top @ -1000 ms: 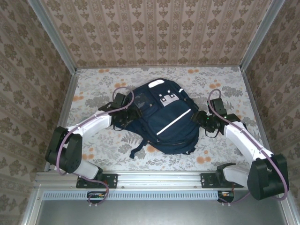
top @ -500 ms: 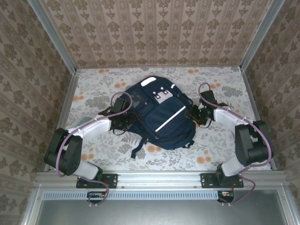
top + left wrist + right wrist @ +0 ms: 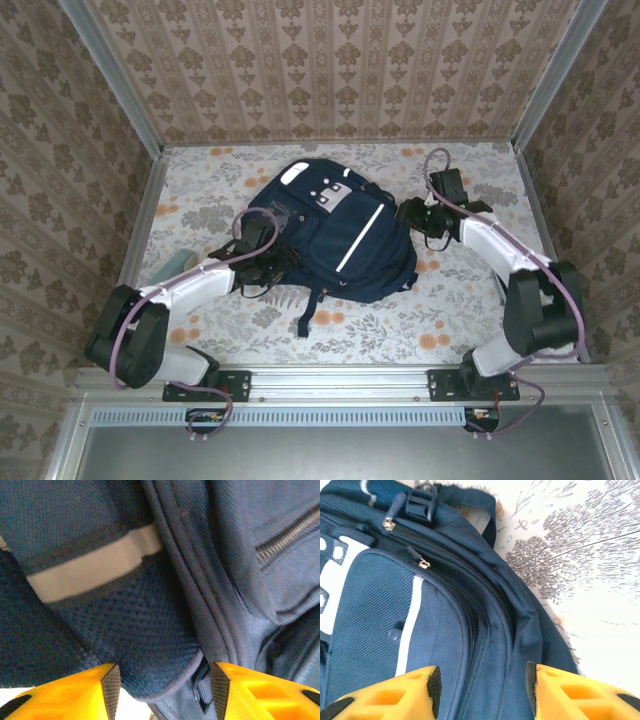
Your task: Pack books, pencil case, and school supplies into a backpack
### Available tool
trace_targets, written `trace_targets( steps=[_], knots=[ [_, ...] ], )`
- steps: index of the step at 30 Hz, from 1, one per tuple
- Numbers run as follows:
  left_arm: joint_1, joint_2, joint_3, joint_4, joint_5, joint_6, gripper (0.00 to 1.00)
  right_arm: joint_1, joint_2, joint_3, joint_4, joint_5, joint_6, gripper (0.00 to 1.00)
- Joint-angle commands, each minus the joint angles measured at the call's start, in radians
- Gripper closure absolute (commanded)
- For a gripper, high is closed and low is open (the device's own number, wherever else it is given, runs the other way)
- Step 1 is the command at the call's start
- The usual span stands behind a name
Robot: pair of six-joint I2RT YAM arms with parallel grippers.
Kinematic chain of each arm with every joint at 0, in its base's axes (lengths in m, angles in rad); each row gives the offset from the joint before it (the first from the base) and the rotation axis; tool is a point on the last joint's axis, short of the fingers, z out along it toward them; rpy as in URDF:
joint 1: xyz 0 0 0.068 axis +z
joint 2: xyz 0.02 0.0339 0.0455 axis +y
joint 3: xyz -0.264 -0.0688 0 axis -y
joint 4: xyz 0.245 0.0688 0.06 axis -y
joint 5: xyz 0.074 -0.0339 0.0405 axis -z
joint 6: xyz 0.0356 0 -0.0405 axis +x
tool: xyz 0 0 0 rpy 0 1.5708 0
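Backpack (image 3: pixel 335 235) first: you have it lying flat near the middle of the floral table (image 3: pixel 450 310). Its top points to the far left, its white stripe (image 3: pixel 362 238) runs diagonally, and one dark strap (image 3: pixel 308 318) trails toward you.

Your left gripper (image 3: pixel 268 258) sits against the bag's near-left side. From the left wrist you see its yellow fingers (image 3: pixel 75 690) standing about halfway apart, with the rounded edge of a dark mesh pocket (image 3: pixel 145 645) hanging between them. You cannot tell whether the pads pinch the cloth or only straddle it.

Your right gripper (image 3: pixel 412 215) is at the bag's far-right edge. In the right wrist view its jaws are parted about as much, set over the navy side seam (image 3: pixel 490 630) just beside a closed zipper track. Bare tabletop lies to the right. Whether the fabric is clamped cannot be told here either.

A pale green sliver (image 3: pixel 183 262) shows beside your left forearm, too little to name.
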Motion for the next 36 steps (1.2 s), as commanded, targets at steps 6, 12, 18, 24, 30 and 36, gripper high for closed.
trace_targets(
  steps=[6, 12, 18, 24, 30, 36],
  knots=[
    [-0.033, -0.033, -0.056, 0.014, -0.043, -0.078, 0.62, 0.046, -0.221, -0.178, -0.091, 0.006, 0.013, 0.48],
    [-0.043, 0.051, -0.026, 0.086, 0.012, -0.079, 0.63, 0.141, -0.287, -0.219, -0.100, 0.001, 0.064, 0.48],
    [-0.044, 0.123, -0.004, 0.179, 0.058, -0.091, 0.61, 0.261, -0.299, -0.236, -0.070, 0.011, 0.124, 0.48],
    [-0.050, 0.163, 0.021, 0.237, 0.078, -0.096, 0.78, 0.454, -0.273, -0.222, -0.066, 0.115, 0.149, 0.49],
    [-0.060, 0.185, 0.069, 0.246, 0.101, -0.072, 0.90, 0.657, -0.166, -0.142, -0.123, 0.332, 0.169, 0.51],
    [-0.070, 0.195, 0.102, 0.249, 0.117, -0.061, 1.00, 0.772, 0.014, -0.036, -0.157, 0.476, 0.206, 0.57]
  ],
)
